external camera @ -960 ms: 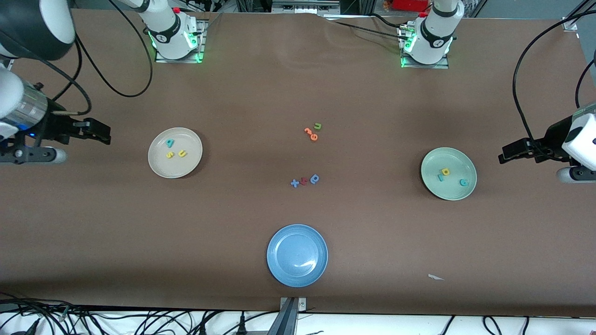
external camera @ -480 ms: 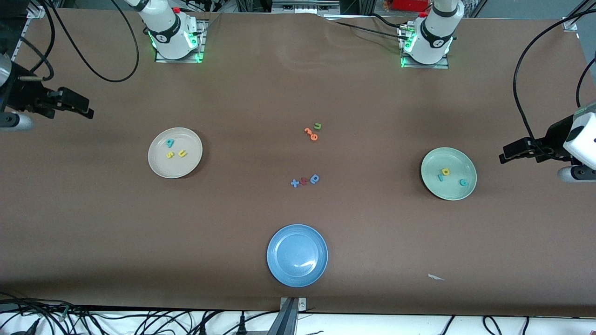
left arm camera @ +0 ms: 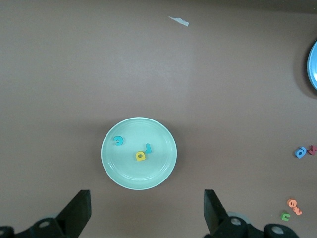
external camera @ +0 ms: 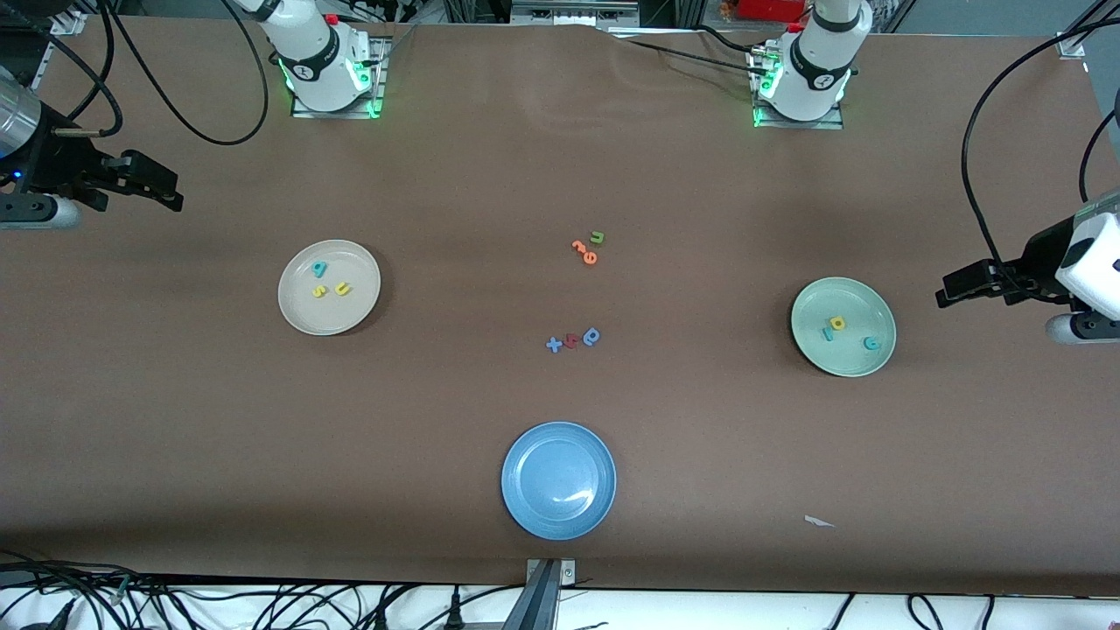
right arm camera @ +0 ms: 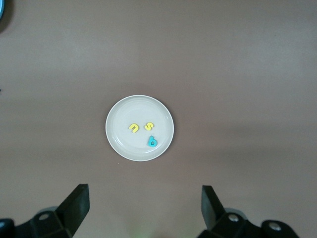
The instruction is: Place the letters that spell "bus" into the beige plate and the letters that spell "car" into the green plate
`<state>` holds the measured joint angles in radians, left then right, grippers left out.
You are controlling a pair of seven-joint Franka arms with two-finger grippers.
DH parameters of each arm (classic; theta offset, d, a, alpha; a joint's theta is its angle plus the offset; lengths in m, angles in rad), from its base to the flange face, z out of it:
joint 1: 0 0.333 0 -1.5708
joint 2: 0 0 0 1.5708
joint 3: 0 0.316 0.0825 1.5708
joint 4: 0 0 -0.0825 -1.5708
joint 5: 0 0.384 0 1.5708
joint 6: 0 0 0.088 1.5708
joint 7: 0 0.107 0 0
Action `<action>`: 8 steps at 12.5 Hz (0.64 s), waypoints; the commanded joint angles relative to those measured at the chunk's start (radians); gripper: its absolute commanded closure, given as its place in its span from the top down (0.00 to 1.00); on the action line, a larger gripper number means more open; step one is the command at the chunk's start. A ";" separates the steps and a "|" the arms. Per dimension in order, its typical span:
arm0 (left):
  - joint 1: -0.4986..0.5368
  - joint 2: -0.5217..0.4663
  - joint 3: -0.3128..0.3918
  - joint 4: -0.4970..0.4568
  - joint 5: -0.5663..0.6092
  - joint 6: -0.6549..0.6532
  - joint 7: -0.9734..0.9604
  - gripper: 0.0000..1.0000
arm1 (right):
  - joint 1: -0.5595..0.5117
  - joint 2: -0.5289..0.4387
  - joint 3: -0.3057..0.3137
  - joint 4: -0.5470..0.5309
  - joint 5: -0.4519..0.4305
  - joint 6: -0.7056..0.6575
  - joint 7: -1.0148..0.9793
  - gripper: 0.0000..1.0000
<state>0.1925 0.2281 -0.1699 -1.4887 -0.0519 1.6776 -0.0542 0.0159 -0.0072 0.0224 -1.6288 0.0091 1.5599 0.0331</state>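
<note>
The teal "b" [external camera: 319, 269], yellow "u" [external camera: 342, 289] and yellow "s" [external camera: 319, 291] were found in the beige plate [external camera: 354, 315], and the yellow "a" [external camera: 837, 323], teal "r" [external camera: 826, 333] and teal "c" [external camera: 871, 343] in the green plate [external camera: 814, 354], so the sorting was judged finished. The right gripper [external camera: 168, 188] and the left gripper [external camera: 952, 293] were held open and empty over the table ends, probably to keep away from the plates.

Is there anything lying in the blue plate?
No, the blue plate holds nothing; every letter sits on the other plates or the table.

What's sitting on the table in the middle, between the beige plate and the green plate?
Two little clusters of leftover letters lie between the beige plate and the green plate, as the front view shows.
</note>
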 commanded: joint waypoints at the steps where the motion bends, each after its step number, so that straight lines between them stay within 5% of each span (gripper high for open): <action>1: -0.013 -0.006 0.001 -0.016 0.010 0.005 -0.003 1.00 | -0.017 -0.014 0.018 -0.017 -0.017 0.014 0.007 1.00; 8: -0.024 0.039 0.001 -0.018 0.066 0.016 0.001 0.92 | -0.017 -0.014 0.013 -0.019 -0.017 0.014 0.007 1.00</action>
<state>0.1804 0.2603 -0.1704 -1.4983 -0.0141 1.6783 -0.0538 0.0134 -0.0071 0.0223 -1.6290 0.0062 1.5620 0.0332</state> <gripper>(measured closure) 0.044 0.000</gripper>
